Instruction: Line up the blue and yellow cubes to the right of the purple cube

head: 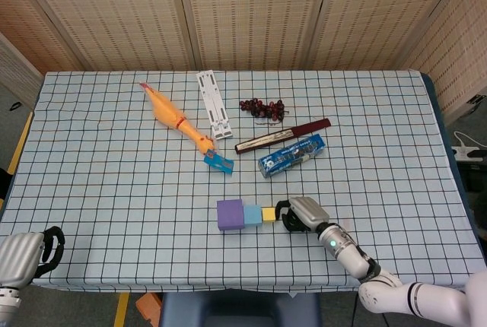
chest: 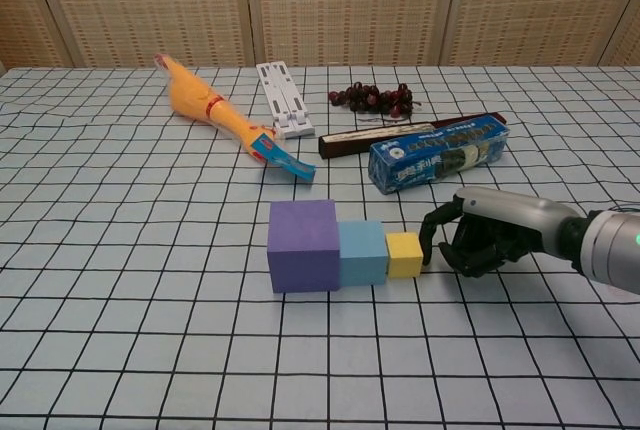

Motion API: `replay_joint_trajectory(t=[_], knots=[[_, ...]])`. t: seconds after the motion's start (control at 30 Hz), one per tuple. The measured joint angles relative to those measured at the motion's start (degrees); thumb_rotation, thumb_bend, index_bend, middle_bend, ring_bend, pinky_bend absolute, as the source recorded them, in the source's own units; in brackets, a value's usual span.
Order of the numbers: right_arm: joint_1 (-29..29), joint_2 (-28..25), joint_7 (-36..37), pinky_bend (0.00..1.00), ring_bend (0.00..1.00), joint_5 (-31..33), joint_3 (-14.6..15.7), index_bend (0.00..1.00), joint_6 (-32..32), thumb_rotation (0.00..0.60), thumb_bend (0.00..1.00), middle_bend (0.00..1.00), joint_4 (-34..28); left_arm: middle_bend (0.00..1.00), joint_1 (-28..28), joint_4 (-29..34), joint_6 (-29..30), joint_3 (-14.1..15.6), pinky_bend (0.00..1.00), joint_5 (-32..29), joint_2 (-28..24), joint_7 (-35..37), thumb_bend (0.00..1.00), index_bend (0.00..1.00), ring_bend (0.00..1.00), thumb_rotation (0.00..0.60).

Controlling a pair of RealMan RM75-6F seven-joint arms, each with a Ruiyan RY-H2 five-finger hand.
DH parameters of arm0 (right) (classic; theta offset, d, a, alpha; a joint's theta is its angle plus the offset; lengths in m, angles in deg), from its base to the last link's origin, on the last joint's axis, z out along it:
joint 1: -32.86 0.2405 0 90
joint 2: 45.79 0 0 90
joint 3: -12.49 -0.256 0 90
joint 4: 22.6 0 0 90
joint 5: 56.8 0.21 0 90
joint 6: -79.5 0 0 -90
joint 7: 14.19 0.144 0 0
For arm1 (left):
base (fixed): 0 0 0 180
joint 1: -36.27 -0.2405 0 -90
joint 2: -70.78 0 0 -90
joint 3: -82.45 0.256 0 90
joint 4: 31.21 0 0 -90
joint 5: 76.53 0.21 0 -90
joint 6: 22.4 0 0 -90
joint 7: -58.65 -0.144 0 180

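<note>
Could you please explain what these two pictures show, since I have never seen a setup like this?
This is a two-armed robot with five-finger hands at a checked table. One picture looks down from its head, the other forward from its chest. The right hand, fingers curled, touches the yellow cube, which sits in a row with the blue cube and purple cube. It holds nothing. The left hand waits at the table's near edge. Behind lie a rubber chicken, a white stand, grapes, a dark case and a blue box.
</note>
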Motion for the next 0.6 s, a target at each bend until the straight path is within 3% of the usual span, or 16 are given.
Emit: replay_joint_trajectory(t=[0.6], knots=[[0.4,1.5,0.9,1.00,0.92,-1.8,-0.1,0.50,-1.0,0.600,0.62,0.95,2.9,0.79,0.0,0.0,0.1,-0.1,0.99,0.0,0.0,-0.1,0.47,0.57,0.77,0.600]])
